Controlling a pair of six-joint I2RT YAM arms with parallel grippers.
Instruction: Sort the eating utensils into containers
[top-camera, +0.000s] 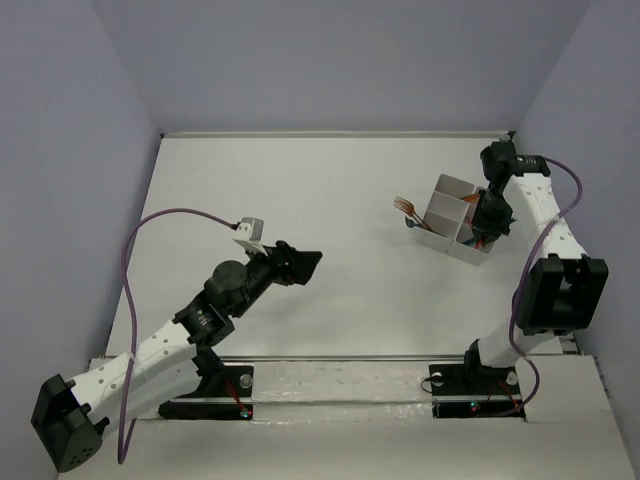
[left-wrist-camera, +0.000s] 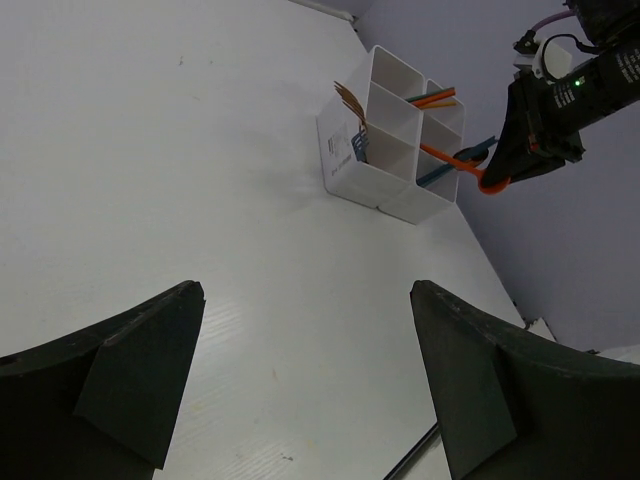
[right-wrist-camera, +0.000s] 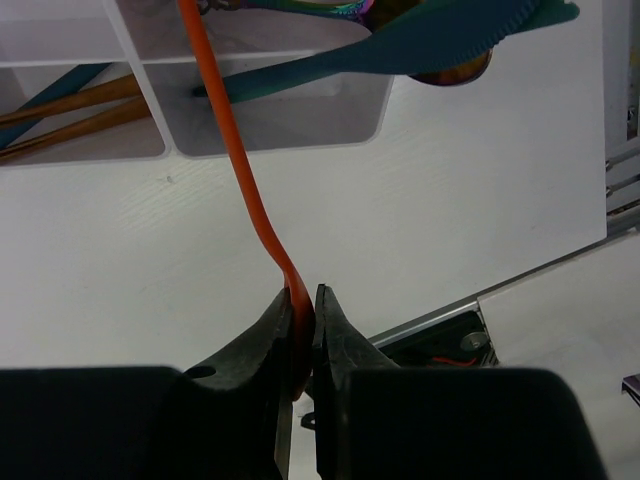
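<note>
Now, my R gripper (right-wrist-camera: 302, 300): fingers pinched on orange utensil (right-wrist-camera: 245, 180)
Orange utensil: other end reaches into tray (left-wrist-camera: 345, 160)
My L gripper (left-wrist-camera: 303, 300): jaws spread wide, holding nothing, well apart from tray

no legible text, numbers or signs

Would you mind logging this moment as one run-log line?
right fingers: shut on orange utensil, far end in divided tray | left fingers: open, empty, far from tray
</note>
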